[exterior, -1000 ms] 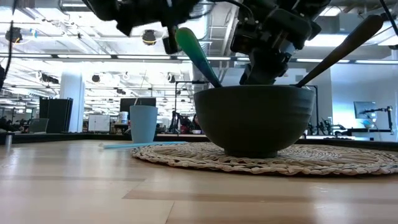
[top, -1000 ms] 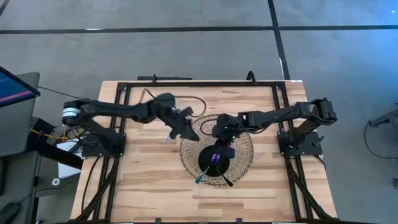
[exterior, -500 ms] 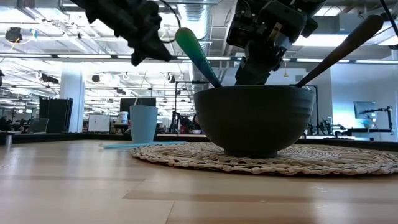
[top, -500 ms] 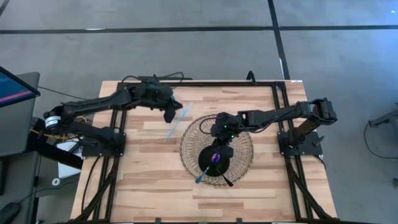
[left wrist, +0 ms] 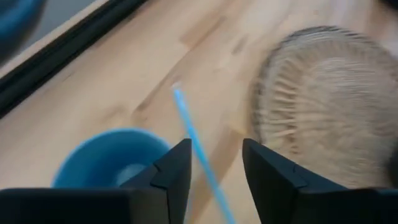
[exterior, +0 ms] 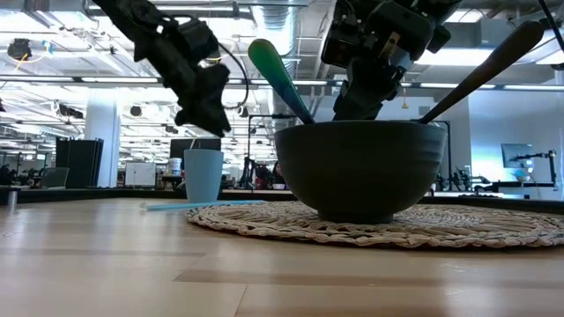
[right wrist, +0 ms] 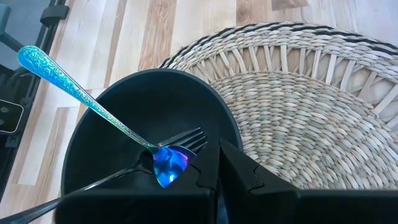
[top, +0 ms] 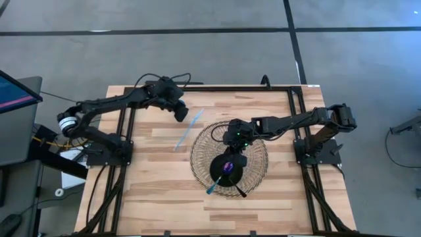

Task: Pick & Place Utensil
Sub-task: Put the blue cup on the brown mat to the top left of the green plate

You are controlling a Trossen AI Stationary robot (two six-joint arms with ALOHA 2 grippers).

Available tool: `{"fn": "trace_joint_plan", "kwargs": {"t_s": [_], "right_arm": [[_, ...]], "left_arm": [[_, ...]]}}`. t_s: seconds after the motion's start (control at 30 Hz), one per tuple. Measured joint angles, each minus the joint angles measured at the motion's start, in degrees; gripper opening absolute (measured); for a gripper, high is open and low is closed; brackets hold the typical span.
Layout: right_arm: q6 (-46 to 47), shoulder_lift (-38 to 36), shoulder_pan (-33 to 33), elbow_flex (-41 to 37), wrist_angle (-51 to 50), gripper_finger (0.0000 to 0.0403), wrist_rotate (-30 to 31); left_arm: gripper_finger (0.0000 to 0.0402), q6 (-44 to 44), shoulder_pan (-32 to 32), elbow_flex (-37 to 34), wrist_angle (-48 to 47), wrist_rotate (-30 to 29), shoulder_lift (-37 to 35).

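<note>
**Blue utensil on wood, two utensils already in the bowl**

Wooden counter (top: 151,197) under both arms. Far left, near the counter's back edge: left gripper (left wrist: 214,163) hangs above the blue cup (left wrist: 109,158), fingers (left wrist: 177,168) parted with nothing between them. Just beside the cup lies the thin blue utensil (top: 187,128), flat on the wood, running diagonally toward the woven mat (top: 256,148), its tip close to the mat's rim; whether it touches is unclear. That looks like the piece left to pick.

Centre: dark bowl (right wrist: 124,124) sits on the mat and holds a blue-handled spoon (right wrist: 81,99) and a dark fork (right wrist: 180,142), both leaning on the rim. Right gripper (right wrist: 214,177) hovers over the bowl's far edge; its fingers look clenched, empty.

Doing the step well, my read: left arm should drop straight onto the utensil's middle, fingers crossing its long axis, pads low enough to pinch a thin flat item off the wood without skidding it. Keep clear of the cup on the way down. Carry high enough to clear the bowl rim, and have the right arm out of the way first.

Surface: pale planks, black frame rail (top: 217,87) along the edges. Room: grey floor (top: 197,39), a monitor corner (top: 14,92) at left; low view shows a large open workspace with ceiling lights behind.
</note>
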Motion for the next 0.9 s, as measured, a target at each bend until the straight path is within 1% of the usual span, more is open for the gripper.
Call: {"fn": "trace_joint_plan", "kwargs": {"t_s": [0.1,0.17,0.63,0.9], "right_arm": [[-1.29,0.0,0.0,0.0,-0.02,0.0001,0.0],[-1.29,0.0,0.0,0.0,-0.02,0.0001,0.02],[-1.32,-0.02,0.0,0.0,-0.02,0.0001,0.02],[-1.38,-0.02,0.0,0.0,-0.02,0.0001,0.02]], "left_arm": [[0.0147,0.0,-0.02,0.0,-0.05,-5.0,1.78],[0.0145,0.24,-0.02,0.0,-0.06,-6.94,2.69],[0.011,0.99,-0.56,-0.14,-0.37,-7.34,3.8],[0.0087,0.39,-0.52,-4.35,-0.06,-7.34,3.8]]}}
